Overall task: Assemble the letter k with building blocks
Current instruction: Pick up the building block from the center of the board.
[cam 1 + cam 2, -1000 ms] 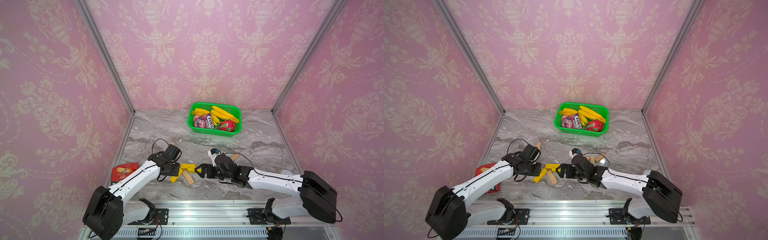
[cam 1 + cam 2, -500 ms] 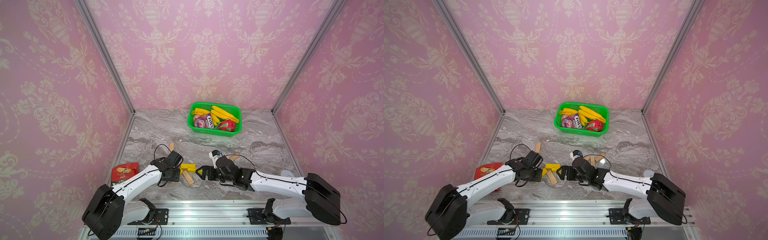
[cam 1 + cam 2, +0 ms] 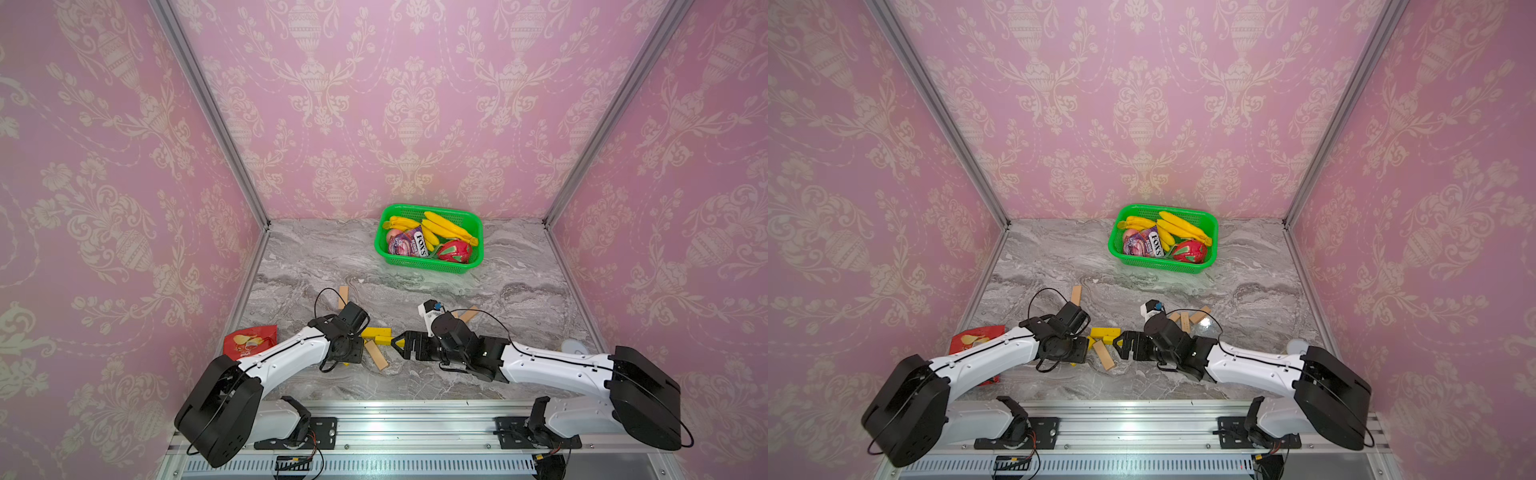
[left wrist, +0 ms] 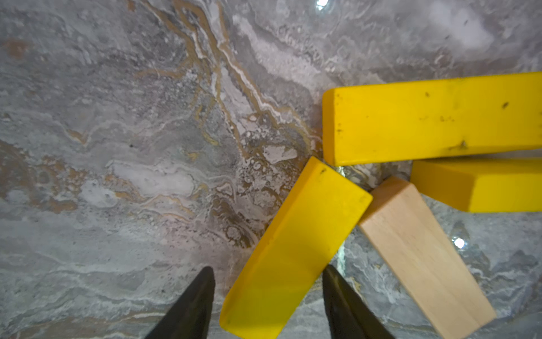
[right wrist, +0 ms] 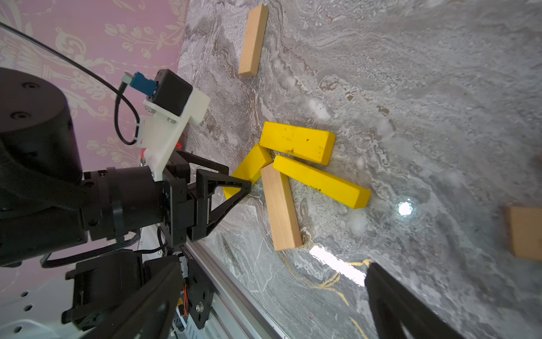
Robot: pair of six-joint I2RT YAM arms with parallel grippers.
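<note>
Three yellow building blocks (image 4: pixel 434 117) (image 4: pixel 481 185) (image 4: pixel 296 249) and one wood block (image 4: pixel 422 255) fan out from a shared point near the table's front in both top views, yellow block (image 3: pixel 376 332) and wood block (image 3: pixel 1104 355). No letter k is in view. My left gripper (image 4: pixel 268 281) is open and straddles the slanted yellow block, with a gap at one finger. My right gripper (image 5: pixel 274 270) hovers wide open and empty just right of the cluster (image 3: pixel 397 343). Another wood block (image 3: pixel 343 297) lies farther back. More wood blocks (image 3: pixel 1196 316) lie behind the right arm.
A green basket (image 3: pixel 428 266) with bananas, a candy bag and a red fruit stands at the back. A red chip bag (image 3: pixel 249 340) lies at the front left by the wall. A small white round thing (image 3: pixel 575 345) sits at the front right.
The left gripper has shifted slightly toward the front over the slanted yellow block, and its jaws have widened off it. The right arm has barely moved.
</note>
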